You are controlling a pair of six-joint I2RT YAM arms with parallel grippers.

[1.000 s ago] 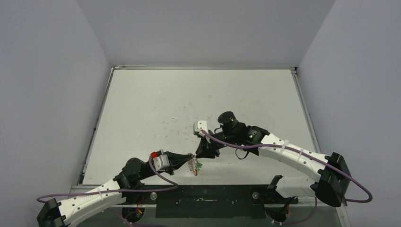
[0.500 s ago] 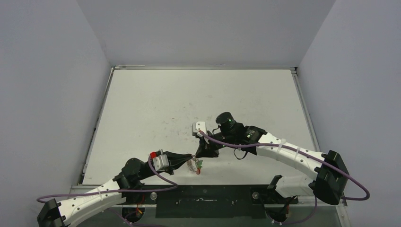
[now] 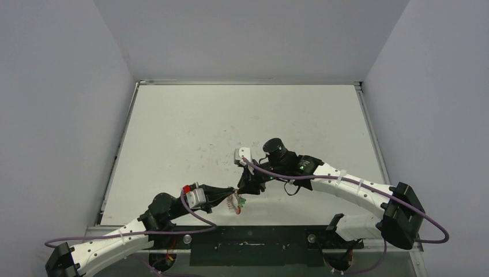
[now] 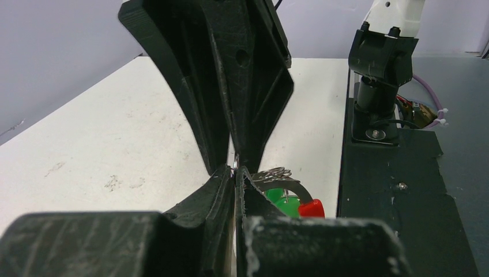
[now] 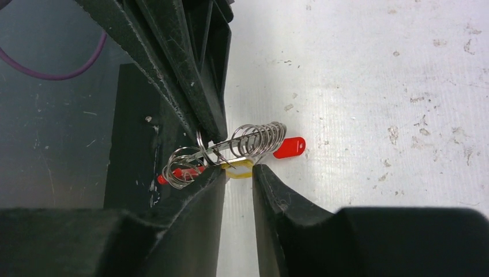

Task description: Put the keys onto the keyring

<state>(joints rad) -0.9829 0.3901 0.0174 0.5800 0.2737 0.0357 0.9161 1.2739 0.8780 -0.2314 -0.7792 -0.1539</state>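
Two grippers meet tip to tip just beyond the far edge of the black base plate [image 3: 277, 248], slightly left of its middle. The left gripper [image 4: 236, 173] is clamped tight on a thin wire loop of the keyring [image 5: 256, 140]. The coil sits at its fingertips, just past the plate's far edge, over the white table [image 3: 230, 121]. Whether the ring touches the table cannot be told.

The right gripper [image 5: 238, 172] points in from the side away from the plate, its fingers a narrow gap apart. A yellow key head [image 5: 237, 169] sits right at that gap, and whether it is pinched cannot be told. Green key heads [image 4: 281, 196] and a red plastic piece [image 4: 311, 208] bunch beside the coil, on the plate side of the left fingertips.

Room is tight here: the two pairs of fingers nearly touch, and the plate's far edge lies just beside the ring. Farther from the plate, the table runs open to its rear edge and both side walls [image 3: 69, 115].
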